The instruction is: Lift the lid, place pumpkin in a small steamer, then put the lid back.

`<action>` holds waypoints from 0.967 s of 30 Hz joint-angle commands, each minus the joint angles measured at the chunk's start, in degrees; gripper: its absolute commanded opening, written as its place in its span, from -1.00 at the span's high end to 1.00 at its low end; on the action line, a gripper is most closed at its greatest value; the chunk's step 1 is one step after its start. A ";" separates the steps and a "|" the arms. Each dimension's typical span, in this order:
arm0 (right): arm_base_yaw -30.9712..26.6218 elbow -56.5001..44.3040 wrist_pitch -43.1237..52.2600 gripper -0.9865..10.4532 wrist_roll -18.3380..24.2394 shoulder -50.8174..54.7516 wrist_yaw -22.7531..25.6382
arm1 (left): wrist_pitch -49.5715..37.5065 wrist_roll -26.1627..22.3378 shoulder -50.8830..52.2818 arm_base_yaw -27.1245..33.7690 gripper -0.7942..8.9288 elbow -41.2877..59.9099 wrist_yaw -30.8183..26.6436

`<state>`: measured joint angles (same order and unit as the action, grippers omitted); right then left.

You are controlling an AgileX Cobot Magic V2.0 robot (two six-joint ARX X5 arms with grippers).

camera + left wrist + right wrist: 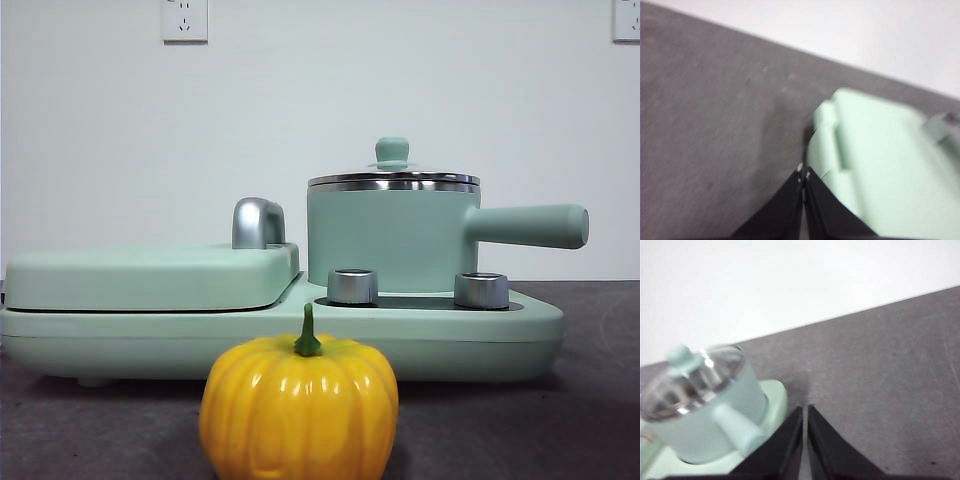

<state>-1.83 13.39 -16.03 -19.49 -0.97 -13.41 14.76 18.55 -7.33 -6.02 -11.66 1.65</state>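
Lid (pixel 393 178) sits closed on the small steamer (pixel 390 240), which stands on the appliance base (pixel 480 330) at 1 o'clock from the pumpkin (pixel 299 408); the steamer handle points to 3 o'clock. Pumpkin rests upright on the dark worktop (pixel 560 420) at 6 o'clock of the base, apart from it. Left tool (pixel 803 176) and right tool (pixel 805 410) both have jaws pressed together holding nothing, left in front of the base and to its left, right beside the steamer handle.
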 commanded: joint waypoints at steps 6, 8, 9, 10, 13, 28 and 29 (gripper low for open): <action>0.26 17.29 -9.97 0.80 -0.61 -7.78 -1.20 | 6.88 1.84 -12.48 -3.10 0.82 -16.79 3.32; 0.26 21.51 -11.96 0.80 1.62 -10.21 -2.93 | 7.82 1.81 -15.85 -3.65 0.82 -20.37 5.79; 0.26 24.11 -13.00 0.80 2.64 -11.78 -4.24 | 8.17 1.62 -18.03 -4.00 0.82 -22.64 7.74; 0.26 26.05 -13.88 0.80 3.28 -13.03 -5.22 | 8.41 1.29 -19.71 -4.28 0.82 -24.30 9.33; 0.26 32.15 -16.85 0.80 5.75 -17.14 -9.11 | 10.40 -0.52 -24.94 -5.22 0.82 -29.81 15.06; 0.24 42.21 -25.16 0.80 13.09 -25.83 -22.60 | 14.73 -6.10 -33.46 -10.73 0.82 -40.44 26.95; 0.24 42.21 -25.16 0.80 13.09 -25.83 -22.58 | 14.78 -6.10 -33.46 -10.73 0.82 -40.44 26.95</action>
<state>-1.61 54.85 -41.69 -7.27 -26.59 -35.86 30.20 13.08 -40.49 -16.62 -50.98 28.38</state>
